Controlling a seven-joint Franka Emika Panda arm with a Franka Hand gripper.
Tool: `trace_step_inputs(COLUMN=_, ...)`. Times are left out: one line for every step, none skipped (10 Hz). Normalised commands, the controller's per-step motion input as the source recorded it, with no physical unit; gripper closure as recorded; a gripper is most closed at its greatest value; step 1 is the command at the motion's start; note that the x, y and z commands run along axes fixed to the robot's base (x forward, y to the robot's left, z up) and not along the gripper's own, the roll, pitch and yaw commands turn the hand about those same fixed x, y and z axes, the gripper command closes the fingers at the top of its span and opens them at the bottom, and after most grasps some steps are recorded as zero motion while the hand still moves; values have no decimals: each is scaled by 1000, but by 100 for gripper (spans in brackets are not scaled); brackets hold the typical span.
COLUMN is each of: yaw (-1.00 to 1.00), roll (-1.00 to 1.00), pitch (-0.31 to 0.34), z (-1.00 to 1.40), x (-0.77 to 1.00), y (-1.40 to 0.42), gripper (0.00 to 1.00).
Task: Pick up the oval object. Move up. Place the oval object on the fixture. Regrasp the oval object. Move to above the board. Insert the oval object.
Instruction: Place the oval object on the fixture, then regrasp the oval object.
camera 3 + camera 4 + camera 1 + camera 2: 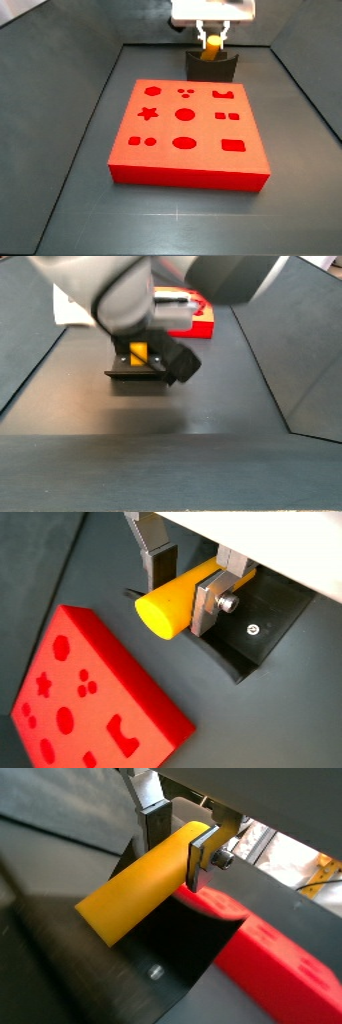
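Clamping the oval object [174, 600] between its two silver fingers [210, 600], the hand [213, 40] hangs over the fixture [211, 67] near the far edge of the worktop [80, 210]. In both wrist views the yellow peg [136, 889] is pinched at one end only, its long axis running crosswise to the finger plates so that most of its length sticks out to one side, rounded free end clear of the hand. In a side view the peg [139, 353] shows just above the fixture [138, 373]; whether it touches the notch cannot be told. The board [186, 138] lies flat mid-worktop, just in front of the fixture, its shaped holes facing up.
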Motion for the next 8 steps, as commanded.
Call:
trace_step_inputs(yaw=-132, roll=-145, pitch=-24, z=-628, x=126, y=92, gripper=100)
trace_step_inputs(yaw=-107, roll=-137, pitch=-43, z=-396, x=98, y=66, gripper=100)
trace_step_inputs(yaw=-88, roll=-134, pitch=-52, z=-282, x=75, y=58, gripper=100)
trace_step_inputs(yaw=-75, roll=-118, pitch=-70, z=-234, x=68, y=84, gripper=100)
trace_step_inputs(yaw=-57, roll=-118, pitch=-71, z=-233, x=69, y=84, gripper=100)
trace_step_inputs(yaw=-48, roll=-118, pitch=-70, z=-233, x=69, y=84, gripper=100)
trace_step_inputs(yaw=0, roll=0, pitch=0, z=0, x=0, y=0, gripper=0)
trace_step_inputs(yaw=-8, roll=14, pitch=19, z=1000, x=0, y=0, gripper=0)
